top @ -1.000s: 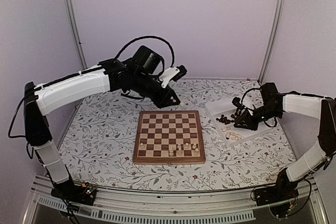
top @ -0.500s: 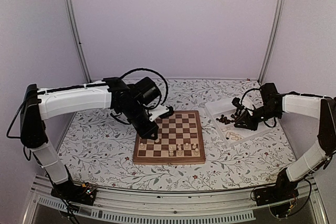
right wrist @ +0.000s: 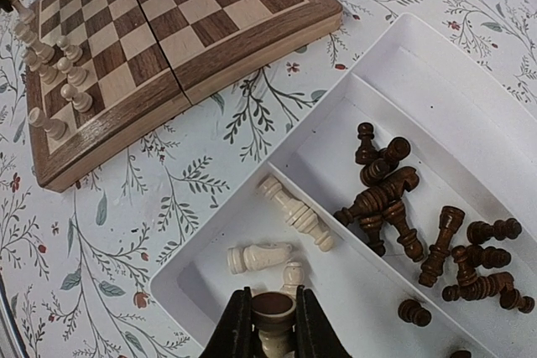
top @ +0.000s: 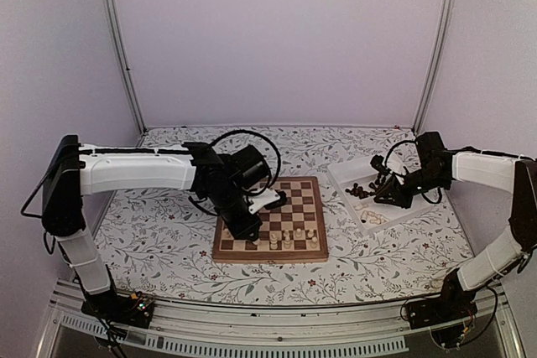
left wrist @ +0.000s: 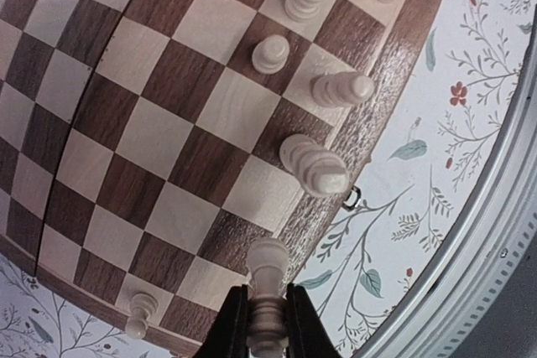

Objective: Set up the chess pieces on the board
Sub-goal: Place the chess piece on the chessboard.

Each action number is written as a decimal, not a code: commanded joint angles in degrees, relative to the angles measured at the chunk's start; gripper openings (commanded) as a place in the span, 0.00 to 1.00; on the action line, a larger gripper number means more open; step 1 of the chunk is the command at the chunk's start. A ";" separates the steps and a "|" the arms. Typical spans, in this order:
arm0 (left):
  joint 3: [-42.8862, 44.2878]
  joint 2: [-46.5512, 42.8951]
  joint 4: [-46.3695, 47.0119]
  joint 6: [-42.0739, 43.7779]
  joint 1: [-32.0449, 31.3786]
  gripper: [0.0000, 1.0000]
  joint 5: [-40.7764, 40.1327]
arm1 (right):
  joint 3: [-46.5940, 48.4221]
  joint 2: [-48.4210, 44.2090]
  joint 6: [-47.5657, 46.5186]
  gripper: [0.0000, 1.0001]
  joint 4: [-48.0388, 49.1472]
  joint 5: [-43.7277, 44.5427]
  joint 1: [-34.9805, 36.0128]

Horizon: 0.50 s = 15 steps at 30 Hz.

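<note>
The board (top: 277,199) lies mid-table with several cream chess pieces (top: 289,239) along its near edge. My left gripper (top: 248,230) hangs over the board's near-left part. In the left wrist view it (left wrist: 267,291) is shut on a cream piece (left wrist: 268,262) just above the board's border (left wrist: 243,236), in line with standing cream pieces (left wrist: 312,165). My right gripper (right wrist: 273,293) is shut on a cream piece (right wrist: 273,312), its brown base facing the camera, above the white tray (right wrist: 394,56). Other cream pieces (right wrist: 294,211) and dark pieces (right wrist: 394,199) lie in the tray.
The tray (top: 352,172) sits right of the board on the flowered cloth (top: 159,199). A metal rail (top: 252,324) runs along the table's near edge. Upright frame posts (top: 117,39) stand at the back corners.
My left arm has swung down from behind the board to its near-left part, carrying the cream piece. The right arm has not moved.
</note>
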 commanded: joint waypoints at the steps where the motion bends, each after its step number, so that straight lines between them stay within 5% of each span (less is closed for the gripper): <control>1: 1.51 1.85 1.04 -0.90 -0.62 0.05 -1.05 | -0.65 -1.30 0.38 0.13 0.59 0.11 0.50; 15: 3.37 5.74 1.87 -0.49 -0.84 0.07 0.42 | -0.74 -1.39 0.29 0.13 0.56 0.29 0.54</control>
